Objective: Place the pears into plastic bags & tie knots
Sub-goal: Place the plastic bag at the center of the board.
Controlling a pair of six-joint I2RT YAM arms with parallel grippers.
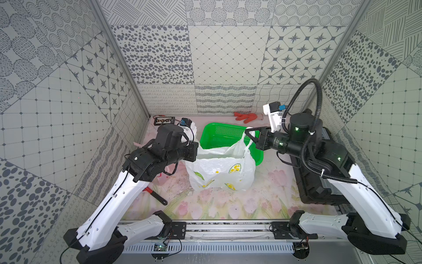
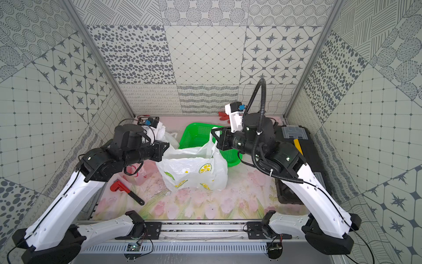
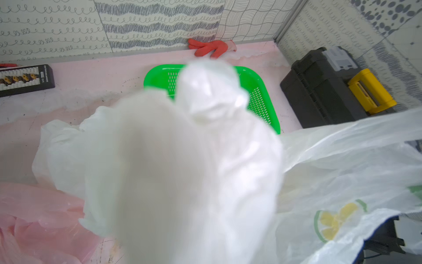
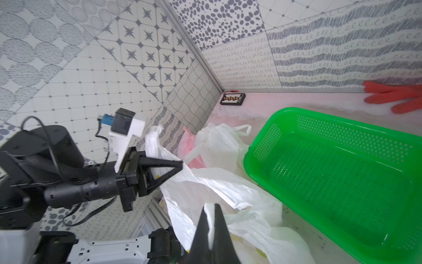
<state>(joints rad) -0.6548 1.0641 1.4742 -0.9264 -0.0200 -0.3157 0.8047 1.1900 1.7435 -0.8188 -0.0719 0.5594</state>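
Note:
The white plastic bag with lemon prints stands open mid-table in both top views. My left gripper is shut on its left handle, which bunches over the left wrist lens as blurred white plastic and hides the jaws there. My right gripper is shut on the right handle, a white strip pinched between its fingertips. The bag mouth is stretched between the two grippers. A pink bag and a plain white bag lie to the left. No pears show plainly.
An empty green perforated basket sits just behind the bag. A black toolbox with a yellow handle lines the right side. A red wrench lies front left. A red glove and a black bit case rest by the back wall.

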